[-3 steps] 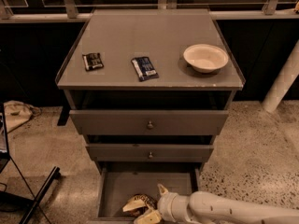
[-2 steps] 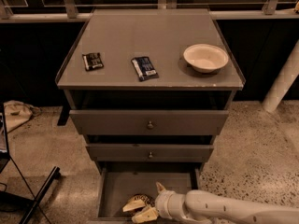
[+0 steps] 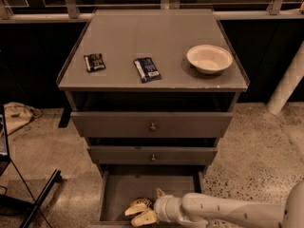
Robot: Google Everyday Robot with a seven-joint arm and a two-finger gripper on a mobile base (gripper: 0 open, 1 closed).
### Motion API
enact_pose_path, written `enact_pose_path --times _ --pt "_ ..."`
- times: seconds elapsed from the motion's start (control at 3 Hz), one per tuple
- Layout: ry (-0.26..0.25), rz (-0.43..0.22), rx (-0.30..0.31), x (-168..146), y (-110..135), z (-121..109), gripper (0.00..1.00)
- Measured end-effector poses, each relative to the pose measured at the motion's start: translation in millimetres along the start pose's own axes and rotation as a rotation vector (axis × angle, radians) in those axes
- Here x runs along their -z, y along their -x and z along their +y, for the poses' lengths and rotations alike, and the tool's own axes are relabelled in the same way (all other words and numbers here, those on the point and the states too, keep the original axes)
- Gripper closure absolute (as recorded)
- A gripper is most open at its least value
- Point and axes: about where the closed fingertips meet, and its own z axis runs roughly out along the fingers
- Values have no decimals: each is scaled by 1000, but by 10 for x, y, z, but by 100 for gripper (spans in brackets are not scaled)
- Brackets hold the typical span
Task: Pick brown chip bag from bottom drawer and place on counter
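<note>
**A:** Obs.: the bag (image 3: 138,208) lies in the bottom drawer (image 3: 142,186), at the drawer's front and just left of its middle. The gripper (image 3: 159,204) is inside the drawer too, against the bag's right end. The arm (image 3: 228,212) reaches in over the drawer's right wall.

**B:** Jaws?

**A:** Spread, not yet pinching.

**B:** Step in hand, as I judge it: secure the hold, then bring the bag out.

**A:** Agreed. The bag is crinkled and will likely give, so take a fold near its middle, not a loose end, or it may slip. The two upper drawers (image 3: 152,125) appear partly open above the drawer's rear. Draw the bag toward the drawer's front first, then raise it, then carry it over the bench (image 3: 142,37) straight above the drawer.

**B:** Orientation?

**A:** The long axis looks roughly parallel to the drawer's front, slightly skewed. One pale end points toward the drawer's left wall and the other sits at the gripper. Which face is up: cannot tell.

**B:** Set-down?

**A:** The bowl (image 3: 209,58) sits above the drawer's right side and two packets (image 3: 147,69) above its left. Aim for the bench between them.
</note>
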Motion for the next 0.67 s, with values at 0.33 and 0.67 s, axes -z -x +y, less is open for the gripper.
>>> enact_pose_path --times 0.33,0.67 --pt "1 0 1 -4 0 2 19" --pt "1 0 1 -4 1 2 43"
